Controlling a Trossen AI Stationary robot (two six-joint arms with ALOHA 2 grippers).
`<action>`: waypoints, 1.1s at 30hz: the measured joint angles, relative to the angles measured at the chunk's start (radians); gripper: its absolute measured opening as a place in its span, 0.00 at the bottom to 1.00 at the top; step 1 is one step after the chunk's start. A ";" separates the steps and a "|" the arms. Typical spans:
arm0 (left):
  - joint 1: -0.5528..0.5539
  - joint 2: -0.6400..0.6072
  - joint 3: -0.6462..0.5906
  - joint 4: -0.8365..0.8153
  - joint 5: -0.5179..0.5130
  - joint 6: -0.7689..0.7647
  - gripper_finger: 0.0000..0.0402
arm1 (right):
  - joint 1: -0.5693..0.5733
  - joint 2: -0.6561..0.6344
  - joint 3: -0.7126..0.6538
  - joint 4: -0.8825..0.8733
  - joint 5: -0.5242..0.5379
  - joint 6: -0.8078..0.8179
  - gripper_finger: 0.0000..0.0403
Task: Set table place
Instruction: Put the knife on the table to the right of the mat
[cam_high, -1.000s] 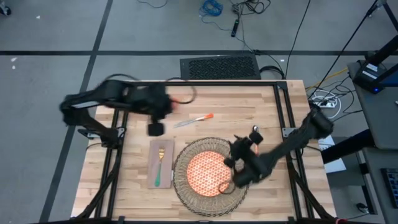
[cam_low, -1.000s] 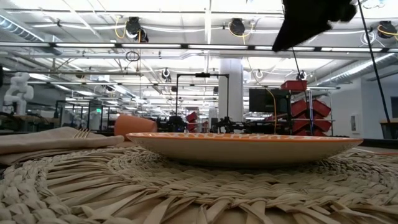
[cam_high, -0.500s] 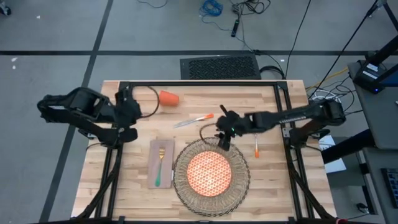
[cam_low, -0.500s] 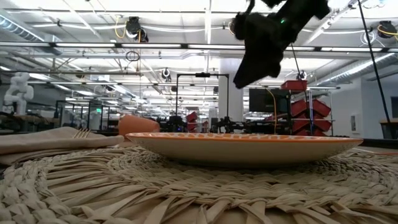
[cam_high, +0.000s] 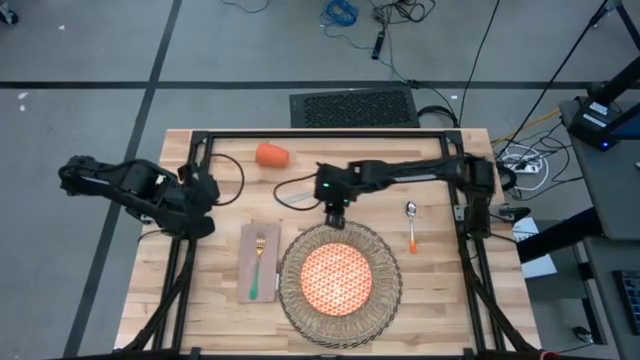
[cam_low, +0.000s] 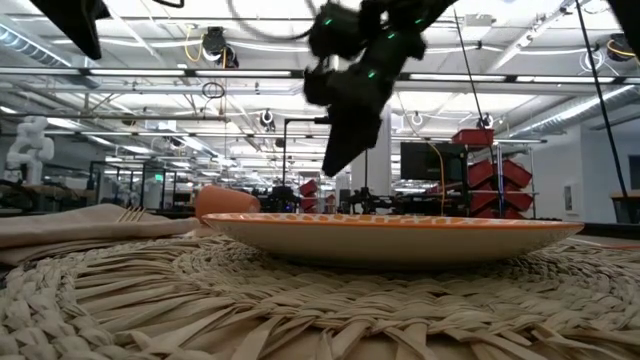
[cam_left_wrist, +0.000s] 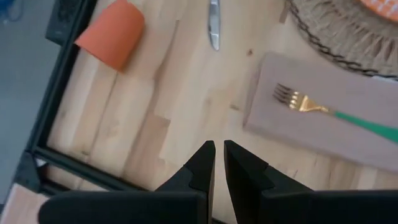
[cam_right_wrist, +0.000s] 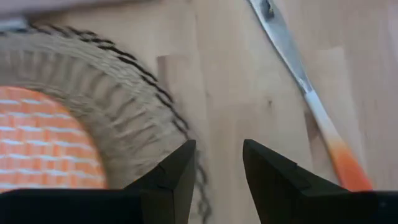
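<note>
Butcher-block table (cam_high: 430, 290) under a big open workshop; round wicker placemat (cam_high: 385, 258) near the front edge with orange plate (cam_high: 337, 277) centred on it; napkin (cam_high: 246, 270) just left, green-handled fork (cam_high: 256, 268) on top; spoon (cam_high: 411, 225) to the right; orange cup (cam_high: 271, 154) tipped over near the back. Right gripper (cam_high: 334, 215) partly open, empty, between placemat and knife (cam_right_wrist: 311, 99); left gripper (cam_high: 193, 226) pinched shut on nothing, at the left edge.

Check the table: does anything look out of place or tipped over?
Yes. The cup lies on its side near the table's far edge, away from the placemat. The knife lies slanted on bare wood beyond the placemat, not beside the plate.
</note>
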 joint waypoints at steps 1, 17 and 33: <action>-0.005 0.000 -0.006 0.011 0.004 -0.007 0.06 | -0.007 0.032 0.030 -0.018 0.000 -0.022 0.30; -0.081 -0.001 -0.030 0.117 0.005 -0.016 0.06 | -0.172 0.290 0.249 -0.138 0.000 -0.141 0.30; -0.086 -0.001 -0.030 0.129 -0.018 0.004 0.06 | -0.206 0.376 0.339 -0.234 0.008 -0.169 0.07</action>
